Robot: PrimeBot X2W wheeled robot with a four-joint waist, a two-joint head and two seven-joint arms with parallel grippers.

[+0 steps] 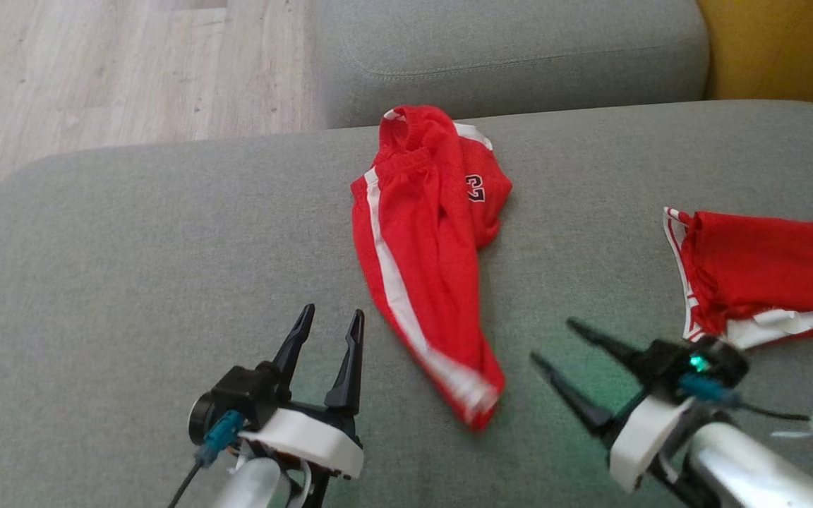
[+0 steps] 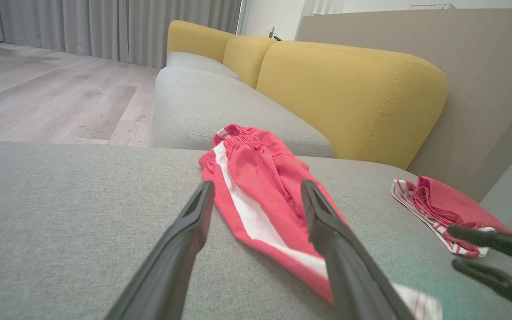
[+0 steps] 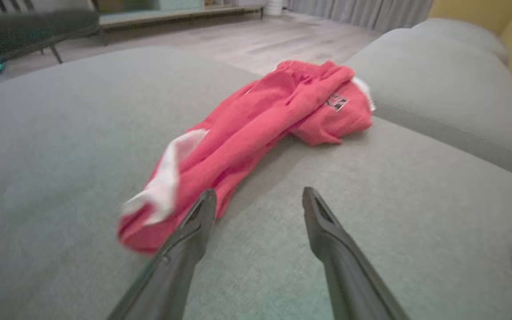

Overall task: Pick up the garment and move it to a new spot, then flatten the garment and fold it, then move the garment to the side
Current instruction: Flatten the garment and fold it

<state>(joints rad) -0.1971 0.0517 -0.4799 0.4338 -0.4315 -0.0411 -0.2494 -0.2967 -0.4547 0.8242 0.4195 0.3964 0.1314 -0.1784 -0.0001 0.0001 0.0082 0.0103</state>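
A red garment (image 1: 424, 275) with a white side stripe and a dark number lies bunched lengthwise in the middle of the grey sofa seat (image 1: 131, 268). It also shows in the left wrist view (image 2: 260, 195) and the right wrist view (image 3: 256, 133). My left gripper (image 1: 329, 321) stands open just left of the garment's near end, nothing between its fingers. My right gripper (image 1: 551, 342) is open to the right of that same end, empty, its tips pointing toward the cloth. Both grippers are apart from the fabric.
A second red garment (image 1: 766, 275) with striped white trim lies at the seat's right edge, also in the left wrist view (image 2: 438, 209). A grey cushion (image 1: 505, 56) lies behind, yellow backrests (image 2: 354, 93) to the right, wooden floor (image 1: 117, 70) at the left.
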